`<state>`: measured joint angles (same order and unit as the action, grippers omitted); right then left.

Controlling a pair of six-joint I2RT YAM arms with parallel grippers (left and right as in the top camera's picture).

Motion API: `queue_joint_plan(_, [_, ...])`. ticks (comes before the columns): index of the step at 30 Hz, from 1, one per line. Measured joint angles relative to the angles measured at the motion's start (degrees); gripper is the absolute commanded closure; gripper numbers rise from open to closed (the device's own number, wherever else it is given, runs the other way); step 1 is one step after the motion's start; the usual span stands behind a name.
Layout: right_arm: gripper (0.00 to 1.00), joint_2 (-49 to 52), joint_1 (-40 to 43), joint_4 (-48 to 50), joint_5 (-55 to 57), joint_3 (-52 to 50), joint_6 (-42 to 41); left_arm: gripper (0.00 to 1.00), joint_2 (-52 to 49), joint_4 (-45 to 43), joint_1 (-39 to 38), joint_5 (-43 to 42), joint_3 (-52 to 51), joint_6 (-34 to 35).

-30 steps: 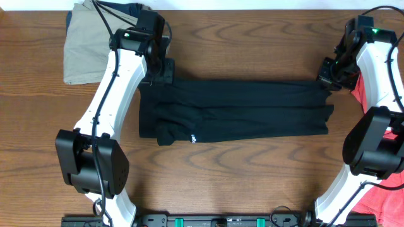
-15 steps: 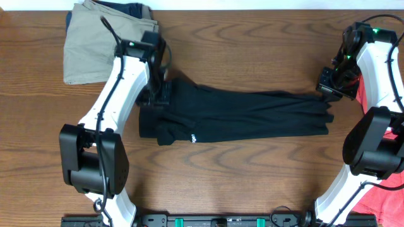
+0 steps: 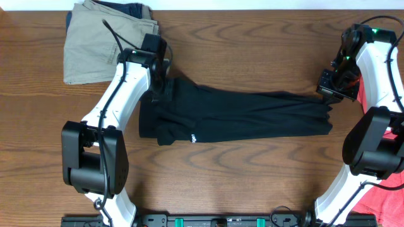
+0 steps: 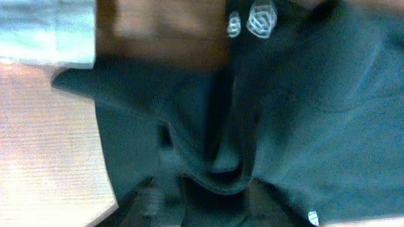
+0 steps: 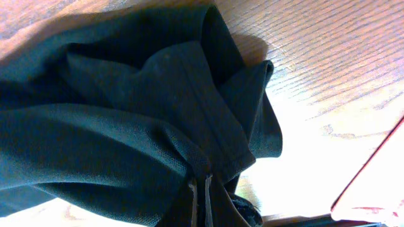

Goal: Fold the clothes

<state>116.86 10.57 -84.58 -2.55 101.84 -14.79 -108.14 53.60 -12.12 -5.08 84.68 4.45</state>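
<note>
Clothes (image 3: 240, 116) stretched across table (image 3: 252, 50), khaki trousers (image 3: 88, 50) upper-left, red shirt (image 3: 380, 200) far right.

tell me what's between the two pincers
The black garment fills the whole stretch, running from the left pincer to the right pincer. The overhead view shows it.

Bare counter (image 3: 252, 44) lies open along the whole far side of the black garment (image 3: 252, 116), and along its near side too. Folded khaki trousers (image 3: 88, 47) block the way off its far-left corner. The left arm (image 3: 123, 94) crosses its left end. The right arm (image 3: 379, 63) and a red shirt (image 3: 388, 200) crowd its right end.
</note>
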Motion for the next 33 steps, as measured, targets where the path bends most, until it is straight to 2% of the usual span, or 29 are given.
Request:
queue_joint_plan(2, [0.99, 0.0, 0.0, 0.5, 0.0, -0.5, 0.2, 0.14, 0.0, -2.9, 0.0, 0.1, 0.0, -0.3])
queue_joint_plan(4, [0.99, 0.0, 0.0, 1.4, 0.2, -1.4, 0.4, 0.07, 0.0, -5.2, 0.0, 0.2, 0.0, -0.5])
queue_joint_plan(14, [0.99, 0.0, 0.0, 4.4, 0.7, -6.3, 0.4, 0.06, -1.6, -9.6, 0.0, -6.3, 0.0, -3.6])
queue_joint_plan(15, [0.99, 0.0, 0.0, 4.5, 0.8, -6.5, 0.4, 0.11, -2.3, -9.9, 0.0, -6.8, 0.0, -3.9])
queue_joint_plan(17, [0.99, 0.0, 0.0, 4.5, 0.9, -6.7, 0.4, 0.29, -3.5, -10.2, 0.0, -7.3, 0.0, -4.0])
queue_joint_plan(21, [0.99, 0.0, 0.0, 4.5, 0.9, -6.7, 0.4, 0.57, -5.7, -10.4, 0.0, -8.3, 0.0, -4.8])
queue_joint_plan(24, [0.99, 0.0, 0.0, 4.5, 0.9, -6.7, 0.4, 0.65, -5.8, -10.6, 0.0, -8.5, 0.0, -5.7])
queue_joint_plan(28, [0.99, 0.0, 0.0, 4.5, 0.9, -6.7, 0.4, 0.69, -5.4, -9.9, 0.0, -8.5, 0.0, -6.0])
queue_joint_plan(31, [0.99, 0.0, 0.0, 4.5, 0.9, -6.7, 0.4, 0.75, -4.4, -7.4, 0.0, -8.5, 0.0, -5.8])
queue_joint_plan(33, [0.99, 0.0, 0.0, 4.3, 0.9, -6.7, 0.4, 0.89, -3.1, -4.2, 0.0, -8.6, 0.0, -4.9])
